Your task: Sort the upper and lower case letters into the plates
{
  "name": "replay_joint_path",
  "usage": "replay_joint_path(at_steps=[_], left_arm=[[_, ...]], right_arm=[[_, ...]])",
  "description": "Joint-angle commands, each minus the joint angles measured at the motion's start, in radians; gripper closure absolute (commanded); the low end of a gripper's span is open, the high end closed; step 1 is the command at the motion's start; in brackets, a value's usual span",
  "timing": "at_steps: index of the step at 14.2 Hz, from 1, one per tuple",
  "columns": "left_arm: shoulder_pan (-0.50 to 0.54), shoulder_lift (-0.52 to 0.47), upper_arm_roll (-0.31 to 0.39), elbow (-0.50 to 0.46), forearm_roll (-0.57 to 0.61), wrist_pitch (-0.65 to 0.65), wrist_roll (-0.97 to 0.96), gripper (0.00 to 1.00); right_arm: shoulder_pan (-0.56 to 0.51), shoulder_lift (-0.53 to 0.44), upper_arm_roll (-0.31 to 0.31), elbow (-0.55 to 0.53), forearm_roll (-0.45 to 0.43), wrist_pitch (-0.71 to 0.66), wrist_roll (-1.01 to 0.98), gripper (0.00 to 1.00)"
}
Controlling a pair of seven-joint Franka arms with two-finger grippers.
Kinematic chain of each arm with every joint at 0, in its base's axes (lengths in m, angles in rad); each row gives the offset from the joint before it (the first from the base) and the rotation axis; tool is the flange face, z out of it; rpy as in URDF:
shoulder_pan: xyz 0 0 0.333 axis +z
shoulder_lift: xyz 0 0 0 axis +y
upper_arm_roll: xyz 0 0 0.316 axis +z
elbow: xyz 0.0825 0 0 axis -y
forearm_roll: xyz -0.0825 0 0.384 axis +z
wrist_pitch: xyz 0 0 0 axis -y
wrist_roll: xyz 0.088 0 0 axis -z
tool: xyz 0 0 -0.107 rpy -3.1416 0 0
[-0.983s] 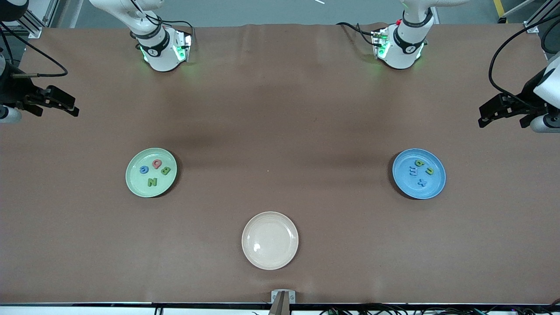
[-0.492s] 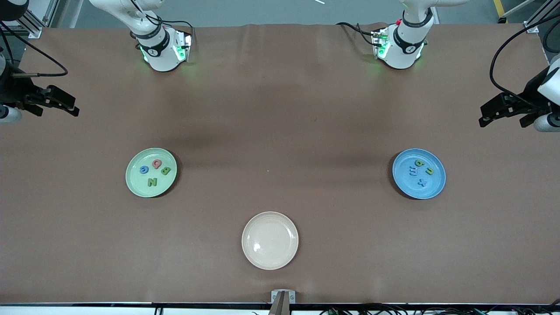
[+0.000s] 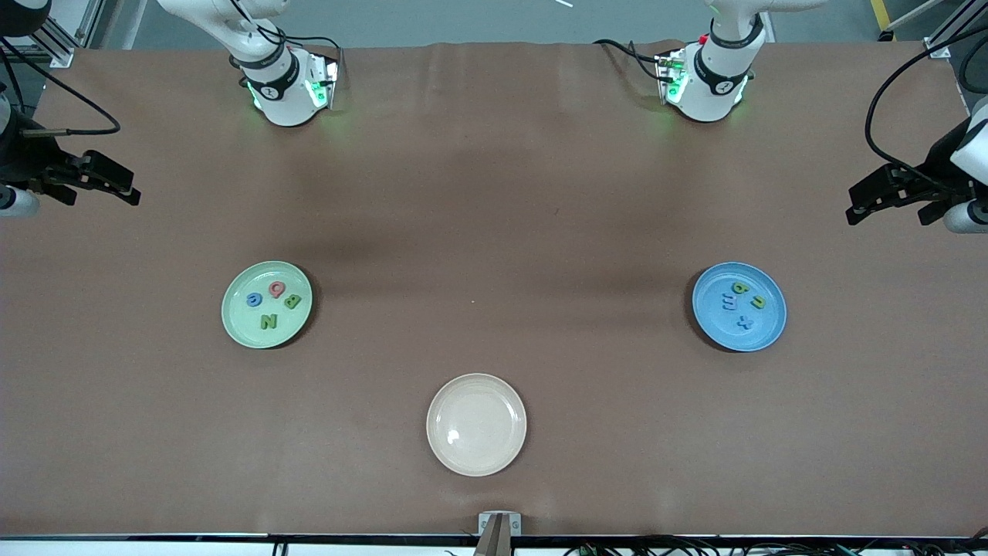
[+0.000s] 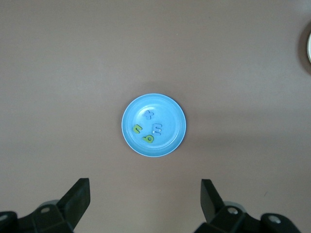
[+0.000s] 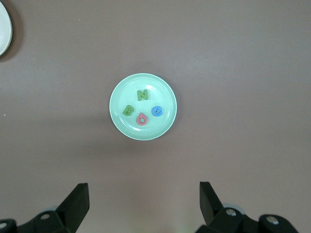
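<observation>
Eight letters sit sorted on my screens, four to a plate. The mint plate (image 3: 266, 304) lies toward the right arm's end of the table and holds the capitals: blue G (image 3: 254, 300), pink Q (image 3: 276, 289), green B (image 3: 292, 301) and green N (image 3: 268, 321), the N nearest the front camera. I see the same four in the right wrist view, spread apart on the mint plate (image 5: 118, 116).

The blue plate (image 3: 739, 306) lies toward the left arm's end and carries the small letters: green b (image 3: 739, 287), green n (image 3: 758, 302), blue m (image 3: 729, 301) and blue x (image 3: 743, 322). They lie close together without overlapping.

A cream plate (image 3: 476, 424) rests between the two, nearer the front camera, with nothing on it.

My right gripper (image 3: 127, 189) hangs over the table's edge at its own end, well apart from the mint plate, fingers spread wide and holding nothing. My left gripper (image 3: 853, 208) hangs over the table at the left arm's end, fingers likewise released and bare. Both arms wait.
</observation>
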Motion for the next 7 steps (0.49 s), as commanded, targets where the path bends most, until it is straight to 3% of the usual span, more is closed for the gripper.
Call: replay_joint_path(at_steps=[1, 7], left_arm=[[0.001, -0.021, 0.006, -0.016, -0.010, 0.025, -0.020, 0.00], [-0.001, -0.010, 0.008, -0.012, -0.005, 0.025, -0.069, 0.00]], right_arm=[[-0.014, -0.025, 0.009, -0.024, 0.011, 0.006, -0.009, 0.00], [-0.012, -0.025, 0.009, -0.024, 0.011, 0.010, -0.010, 0.00]])
